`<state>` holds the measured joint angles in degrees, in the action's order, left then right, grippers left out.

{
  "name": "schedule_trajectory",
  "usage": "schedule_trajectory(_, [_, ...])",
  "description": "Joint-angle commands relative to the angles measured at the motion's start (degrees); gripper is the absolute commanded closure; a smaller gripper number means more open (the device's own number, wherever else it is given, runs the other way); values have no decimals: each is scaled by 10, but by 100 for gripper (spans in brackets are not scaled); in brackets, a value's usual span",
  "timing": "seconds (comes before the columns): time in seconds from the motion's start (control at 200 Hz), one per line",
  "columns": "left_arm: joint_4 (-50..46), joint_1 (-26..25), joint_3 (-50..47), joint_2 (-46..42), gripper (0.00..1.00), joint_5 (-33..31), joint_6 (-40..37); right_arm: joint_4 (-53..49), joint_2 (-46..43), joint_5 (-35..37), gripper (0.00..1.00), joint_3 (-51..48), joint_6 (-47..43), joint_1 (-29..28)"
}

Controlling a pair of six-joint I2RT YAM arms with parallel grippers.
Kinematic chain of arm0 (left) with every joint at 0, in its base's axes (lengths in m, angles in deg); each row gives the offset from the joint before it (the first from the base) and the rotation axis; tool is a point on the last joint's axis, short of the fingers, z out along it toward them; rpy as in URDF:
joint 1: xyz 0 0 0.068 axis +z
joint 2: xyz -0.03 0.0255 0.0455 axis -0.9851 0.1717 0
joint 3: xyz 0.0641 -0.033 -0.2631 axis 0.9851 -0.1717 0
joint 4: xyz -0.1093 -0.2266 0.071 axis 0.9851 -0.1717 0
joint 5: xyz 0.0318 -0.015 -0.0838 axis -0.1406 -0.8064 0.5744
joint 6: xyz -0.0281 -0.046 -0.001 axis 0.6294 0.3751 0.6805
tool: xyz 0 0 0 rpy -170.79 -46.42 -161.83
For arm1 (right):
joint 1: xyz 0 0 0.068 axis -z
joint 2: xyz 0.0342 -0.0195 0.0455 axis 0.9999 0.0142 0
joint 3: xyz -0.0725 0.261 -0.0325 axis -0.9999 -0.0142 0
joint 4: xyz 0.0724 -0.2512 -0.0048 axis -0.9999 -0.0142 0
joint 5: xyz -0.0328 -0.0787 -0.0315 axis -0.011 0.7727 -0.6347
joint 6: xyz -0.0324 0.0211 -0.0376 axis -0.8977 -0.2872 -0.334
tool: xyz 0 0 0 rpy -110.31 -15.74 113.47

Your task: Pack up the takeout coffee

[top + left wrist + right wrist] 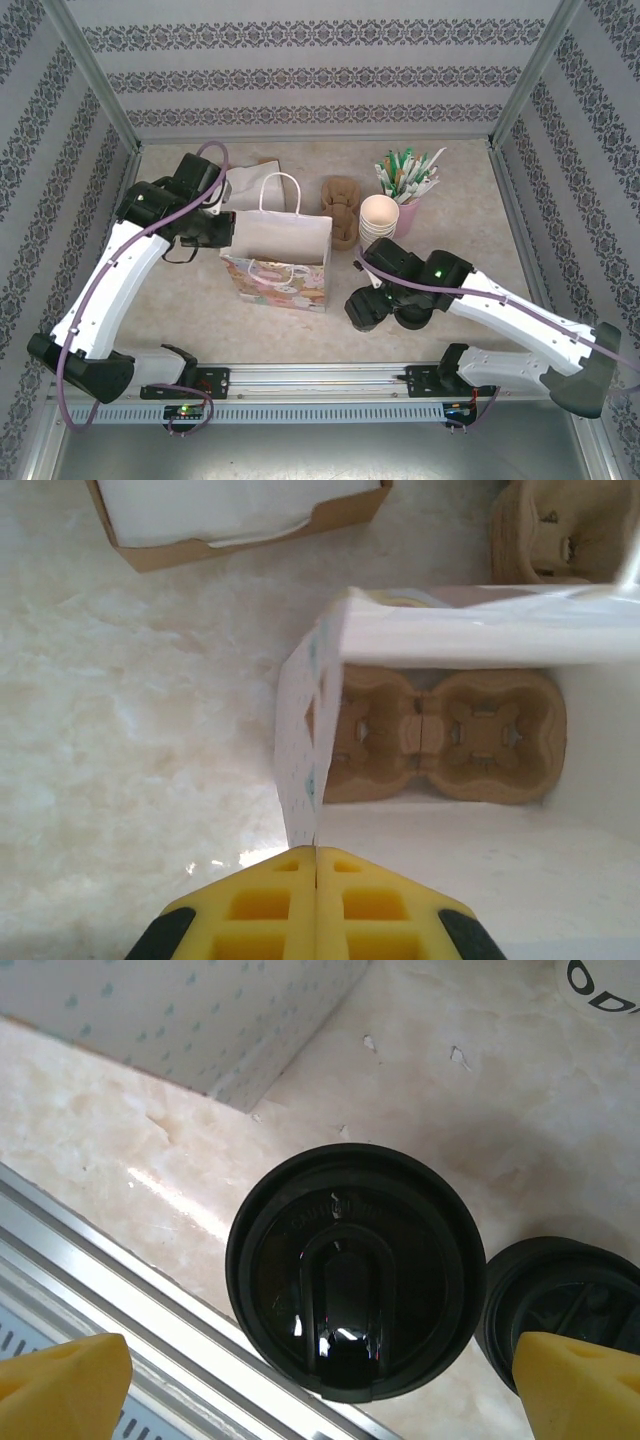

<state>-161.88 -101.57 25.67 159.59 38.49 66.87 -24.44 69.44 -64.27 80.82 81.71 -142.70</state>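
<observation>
Right fingers point(65, 1385) stand wide apart and hold nothing, one yellow tip in each lower corner of the right wrist view. Between the two tips, seen from above, is the takeout coffee point(350, 1270): a round black lid with a raised sip spout, upright on the marbled table point(120, 1150). Whether the tips reach down beside the cup cannot be told. Just to its right sits a stack of black lids point(560, 1295), partly behind the right-hand tip. An aluminium rail point(120, 1290) crosses the lower left.

Left fingers point(265, 910) are pressed together at the bottom of the left wrist view, pinching the rim of the white paper bag point(300, 730) at its side wall. The bag's mouth gapes, and a brown cardboard cup carrier point(445, 735) lies on its floor. A cardboard box of white napkins point(230, 510) is at the upper left and a stack of carriers point(560, 530) at the upper right.

In the top view the coffee is outside the bag, to its lower right. Lidless cream cups point(380, 213) and a pink cup of stirrers point(407, 178) stand above it.
</observation>
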Motion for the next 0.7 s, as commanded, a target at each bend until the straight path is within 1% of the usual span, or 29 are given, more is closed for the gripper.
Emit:
schedule_trajectory(0.0, [6,20,12,18,100,1,-15,-10,9,29,2,14,5,-6])
schedule_trajectory(0.06, [8,23,18,25,100,12,-28,-9,13,38,3,13,6,-6])
schedule_trajectory(0.175, [11,35,22,35,100,37,-55,2,20,28,6,7,13,-6])
schedule_trajectory(0.255, [14,44,23,39,100,59,-76,6,24,31,6,3,14,-6])
schedule_trajectory(0.375, [6,62,31,60,100,73,-102,6,31,34,4,-1,13,-6])
schedule_trajectory(0.475, [6,81,34,76,100,103,-125,10,36,30,2,-2,11,-6])
schedule_trajectory(0.59, [11,103,38,86,100,128,-141,16,41,29,3,-5,10,-6])
schedule_trajectory(0.694, [13,108,37,91,100,146,-151,15,44,27,4,-7,11,-6])
